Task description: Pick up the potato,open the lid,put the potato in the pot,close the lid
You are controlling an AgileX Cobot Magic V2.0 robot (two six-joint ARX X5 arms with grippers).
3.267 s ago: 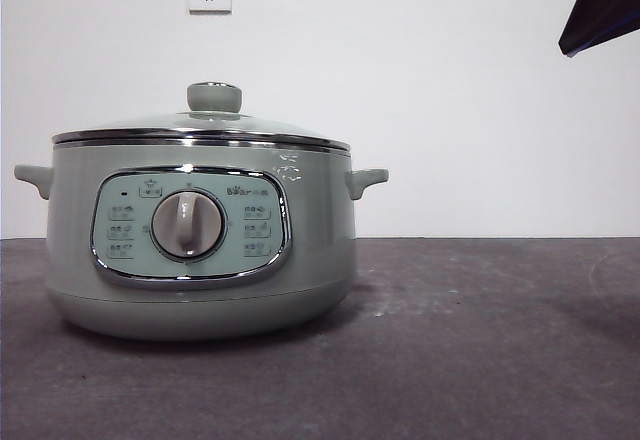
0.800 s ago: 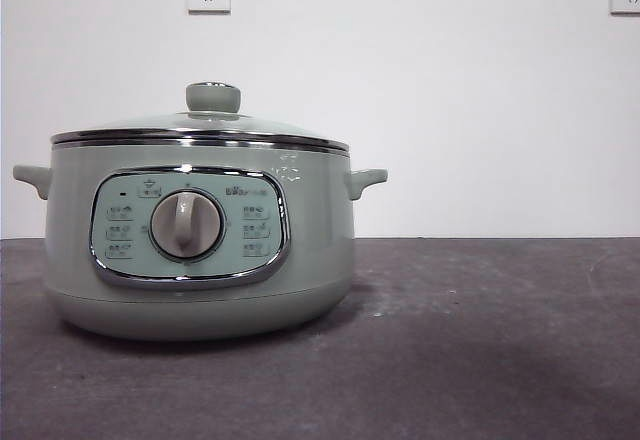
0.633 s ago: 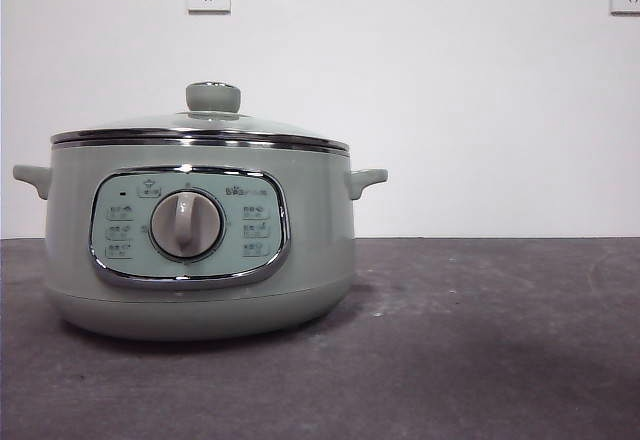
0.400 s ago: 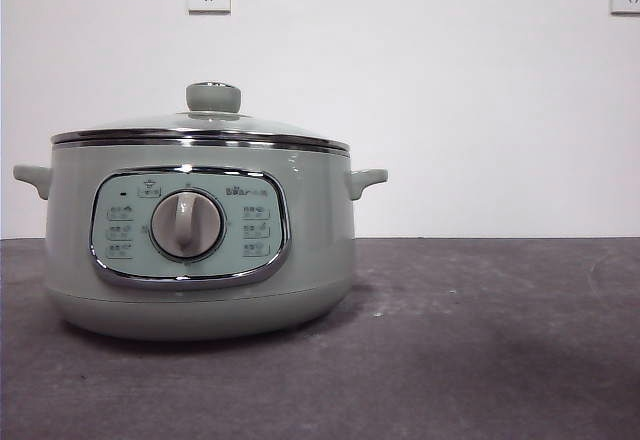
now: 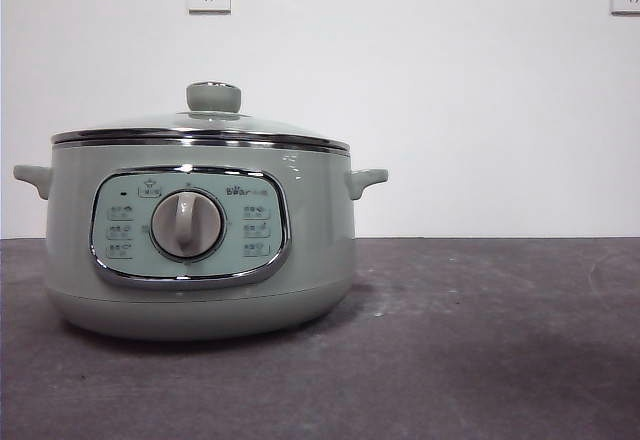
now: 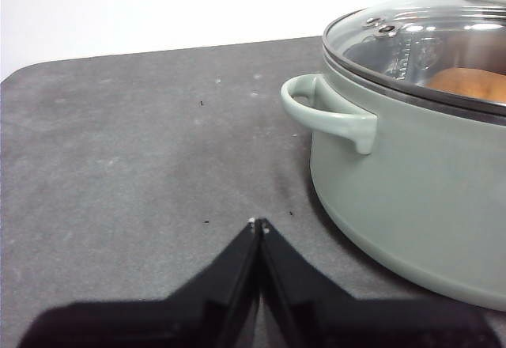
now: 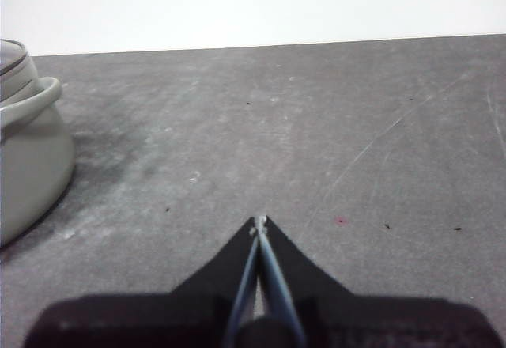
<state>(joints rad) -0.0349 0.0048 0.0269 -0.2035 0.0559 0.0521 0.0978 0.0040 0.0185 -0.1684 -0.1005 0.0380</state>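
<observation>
Inside the pot [image 6: 411, 182], under the seated lid [image 6: 427, 43], the potato [image 6: 474, 85] lay; the left gripper [image 6: 258, 223] and right gripper [image 7: 259, 221] rested pinched together and empty over the table [image 7: 316, 126]; little looked risky; only a stray sweep might nudge a handle [image 6: 328, 111].

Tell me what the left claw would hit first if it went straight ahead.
Probably nothing but bare table: the left claw, shut, points past the pot, whose handle lies off to one side of its line. Depth is unclear, so the gap from the pot's wall is uncertain.
</observation>
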